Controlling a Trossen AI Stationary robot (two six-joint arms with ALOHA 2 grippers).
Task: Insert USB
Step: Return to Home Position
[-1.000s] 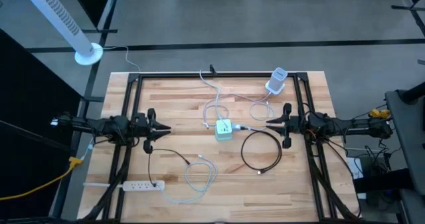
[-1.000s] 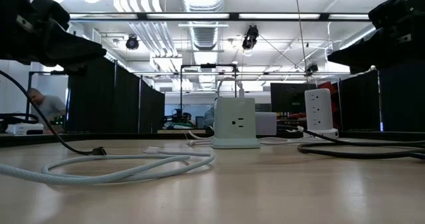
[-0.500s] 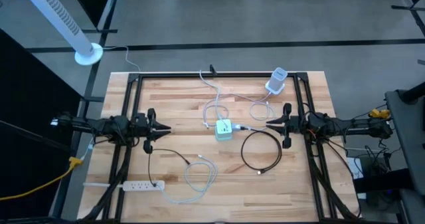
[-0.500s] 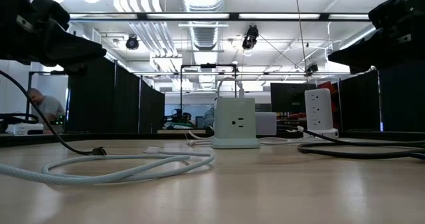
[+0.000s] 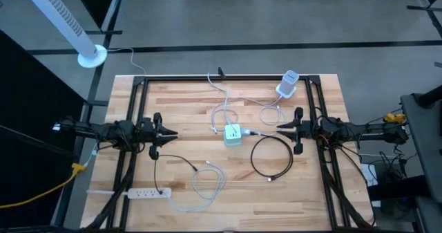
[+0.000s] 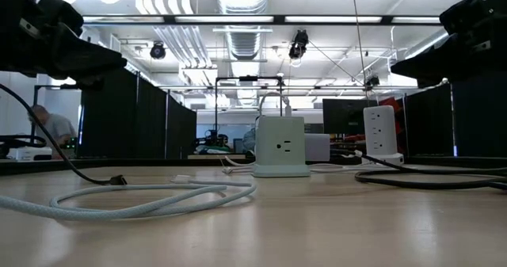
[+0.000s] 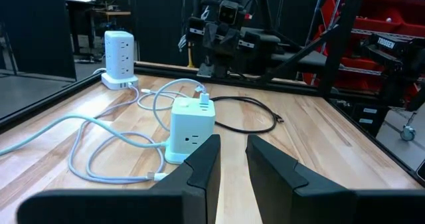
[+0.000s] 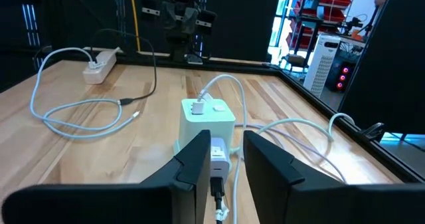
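Tabletop (image 5: 242, 202): wood strips, smooth satin finish.
Cube (image 7: 192, 127): pale green plastic, smooth, matt.
Black cable (image 6: 412, 181): rubbery, slight sheen.
White cable (image 6: 119, 213): woven-looking, matt.
Frame (image 5: 179, 77): black metal, matt.
Left gripper (image 7: 232, 144): black plastic, matt.

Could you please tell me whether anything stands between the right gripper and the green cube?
Only a plug seated in the cube's side facing the right gripper; nothing else visible stands between them.

The green outlet cube (image 8: 206, 117) is partly hidden behind the fingers (image 8: 192, 167) of the right gripper (image 8: 226, 139). From above, its ports are too small to be told. The tower fan (image 5: 59, 15) is cut off at the edge.
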